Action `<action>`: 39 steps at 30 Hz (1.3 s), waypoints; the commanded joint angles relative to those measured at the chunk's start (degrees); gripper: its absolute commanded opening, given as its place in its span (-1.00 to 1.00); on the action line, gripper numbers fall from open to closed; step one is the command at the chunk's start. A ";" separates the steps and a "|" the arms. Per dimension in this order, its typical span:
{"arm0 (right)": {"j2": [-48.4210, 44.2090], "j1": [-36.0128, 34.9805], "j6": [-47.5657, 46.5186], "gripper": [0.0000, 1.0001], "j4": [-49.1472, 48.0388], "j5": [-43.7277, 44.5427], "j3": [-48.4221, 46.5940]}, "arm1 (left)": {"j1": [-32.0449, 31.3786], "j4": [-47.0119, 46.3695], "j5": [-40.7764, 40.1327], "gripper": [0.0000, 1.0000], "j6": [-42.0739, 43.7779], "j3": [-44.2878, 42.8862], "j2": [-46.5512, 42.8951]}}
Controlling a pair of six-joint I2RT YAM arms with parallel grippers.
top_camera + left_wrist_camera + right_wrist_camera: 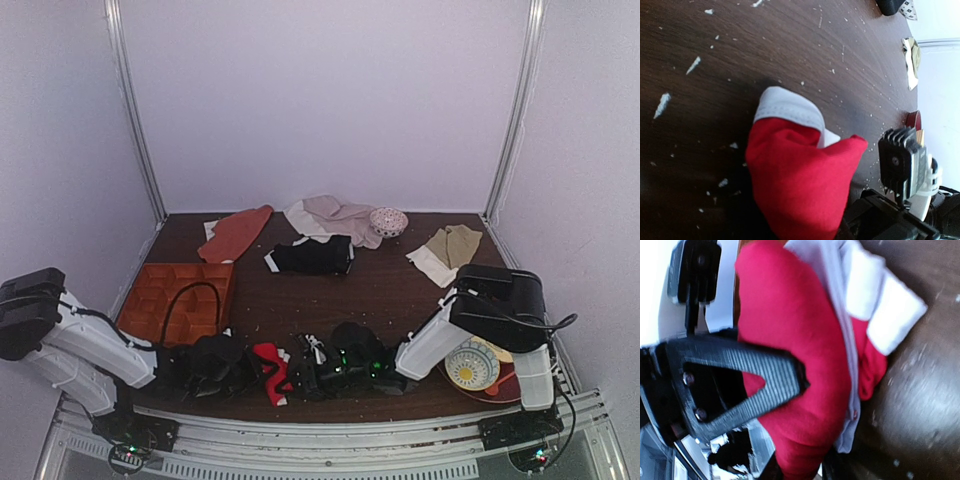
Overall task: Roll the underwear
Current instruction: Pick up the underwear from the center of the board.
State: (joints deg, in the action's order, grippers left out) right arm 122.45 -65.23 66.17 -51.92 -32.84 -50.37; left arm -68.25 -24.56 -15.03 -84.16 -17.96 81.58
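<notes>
The red underwear (268, 368) with its white waistband edge is bunched at the table's near edge, between my two grippers. My left gripper (243, 366) meets it from the left and my right gripper (302, 373) from the right. In the left wrist view the red fabric (800, 185) runs down into my left gripper (812, 236) at the bottom edge, white edge (785, 107) on the table. In the right wrist view the underwear (805, 340) runs into my right gripper (800, 474). The right gripper's ribbed finger (747, 382) lies against the fabric. Both look shut on it.
An orange compartment tray (150, 290) sits at the left with a black cable loop (190, 300) over it. Black briefs (312, 256), a beige-tan garment (450, 248), an orange cloth (235, 233), a pale cloth (335, 215) and a dotted bowl (388, 221) lie farther back. Stacked dishes (472, 368) sit at the near right.
</notes>
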 commanded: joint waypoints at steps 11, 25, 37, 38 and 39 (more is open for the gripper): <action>-12.07 1.14 -9.51 -0.24 25.04 6.38 11.42 | 0.93 12.44 0.03 -1.00 5.62 -5.35 -9.23; -20.11 5.97 -21.11 -0.15 47.21 12.31 5.54 | 10.09 40.47 8.02 -1.00 19.50 -14.09 -29.89; -15.77 8.38 -28.45 -0.15 59.85 9.53 -8.78 | 21.84 68.23 23.82 -1.00 38.05 -23.97 -34.52; -15.68 8.55 -28.76 -0.15 60.44 9.36 -9.42 | 22.37 68.49 24.26 -1.00 39.59 -24.06 -34.39; -15.65 8.74 -29.07 -0.15 60.96 9.14 -10.14 | 23.59 68.24 24.95 -1.00 40.97 -24.09 -34.34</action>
State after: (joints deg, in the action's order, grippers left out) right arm 105.71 -57.41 40.07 2.20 -23.27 -58.04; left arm -47.18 37.01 4.73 -51.68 -40.10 46.54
